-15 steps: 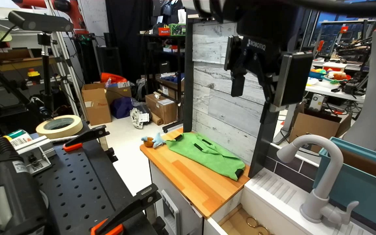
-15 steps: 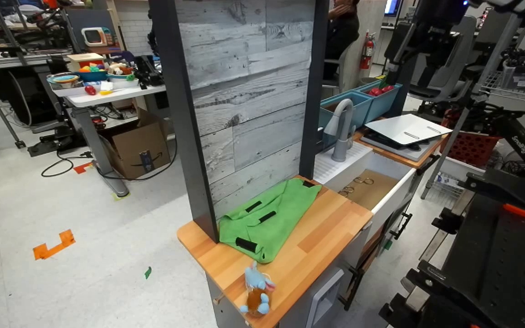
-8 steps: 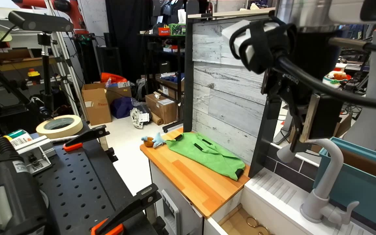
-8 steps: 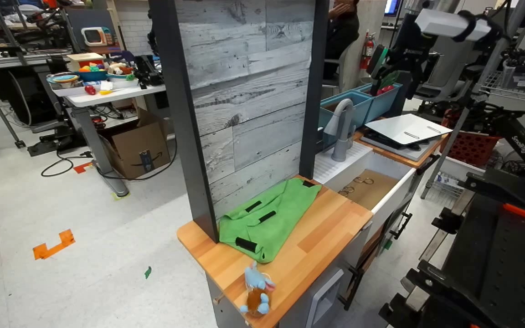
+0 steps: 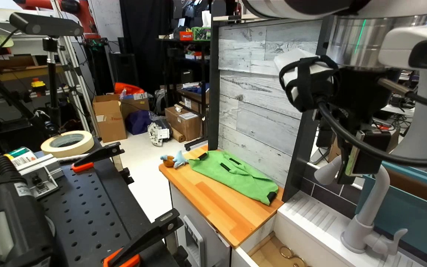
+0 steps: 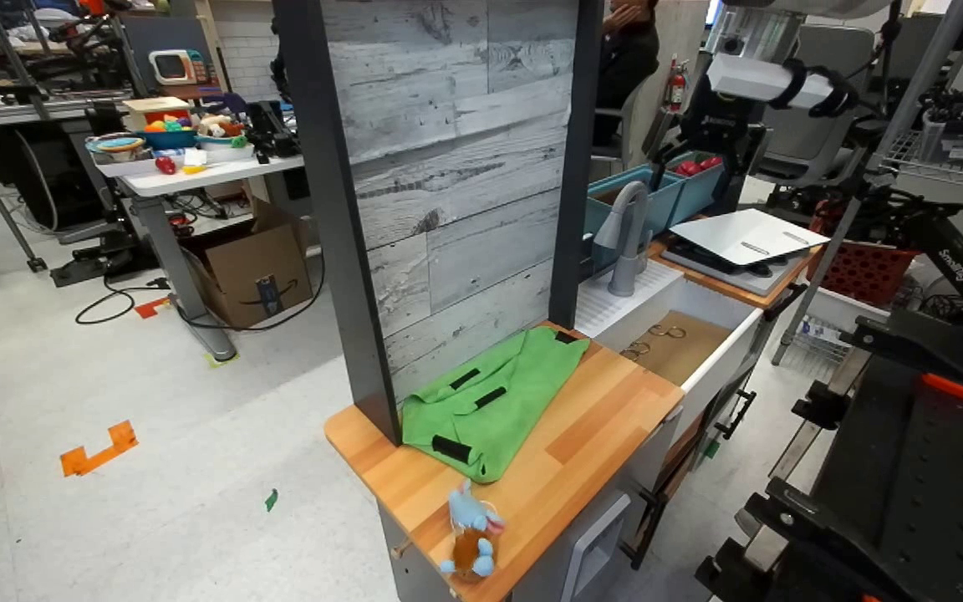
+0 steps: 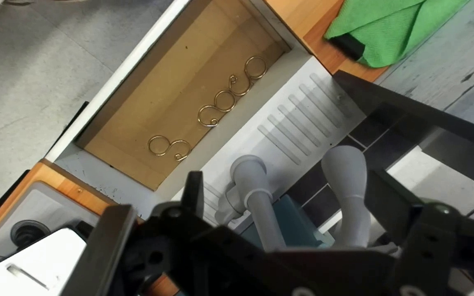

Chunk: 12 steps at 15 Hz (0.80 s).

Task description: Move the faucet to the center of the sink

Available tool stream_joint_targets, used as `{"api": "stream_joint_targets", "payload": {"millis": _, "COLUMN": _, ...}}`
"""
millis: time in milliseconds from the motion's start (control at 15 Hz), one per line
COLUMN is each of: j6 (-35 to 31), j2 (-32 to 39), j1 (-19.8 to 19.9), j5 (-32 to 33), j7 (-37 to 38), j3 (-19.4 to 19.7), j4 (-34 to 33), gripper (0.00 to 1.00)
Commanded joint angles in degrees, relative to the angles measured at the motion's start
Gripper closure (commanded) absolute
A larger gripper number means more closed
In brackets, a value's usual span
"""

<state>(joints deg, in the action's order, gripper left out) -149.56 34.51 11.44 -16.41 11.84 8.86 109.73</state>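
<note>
Surrounding countertop (image 5: 213, 200) and sink (image 7: 216, 140), cluttered room (image 6: 222, 443)

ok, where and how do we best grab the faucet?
I'd likely take the faucet by its arched tube just behind the spout head, from above, straddling it: the tube there is slim and raised, while the base is wider with a lever jutting out.

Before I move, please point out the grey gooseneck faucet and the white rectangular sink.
Grey gooseneck faucet (image 5: 373, 198), in an exterior view: on its neck, below the arch.
White rectangular sink (image 7: 118, 78), in the wrist view: on its long outer rim.
</note>
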Motion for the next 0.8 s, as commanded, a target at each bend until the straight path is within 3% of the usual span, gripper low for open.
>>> {"api": "stream_joint_targets", "payload": {"millis": 0, "j6": 1.0, "j2": 3.3, "j1": 2.1, "j5": -3.4, "j7": 2.2, "j3": -2.2, "j4": -5.2, "gripper": 0.00}}
{"api": "stream_joint_targets", "payload": {"millis": 733, "j6": 1.2, "j2": 10.7, "j1": 3.9, "j5": -7.8, "j7": 5.2, "j3": -4.8, "j4": -15.9, "gripper": 0.00}}
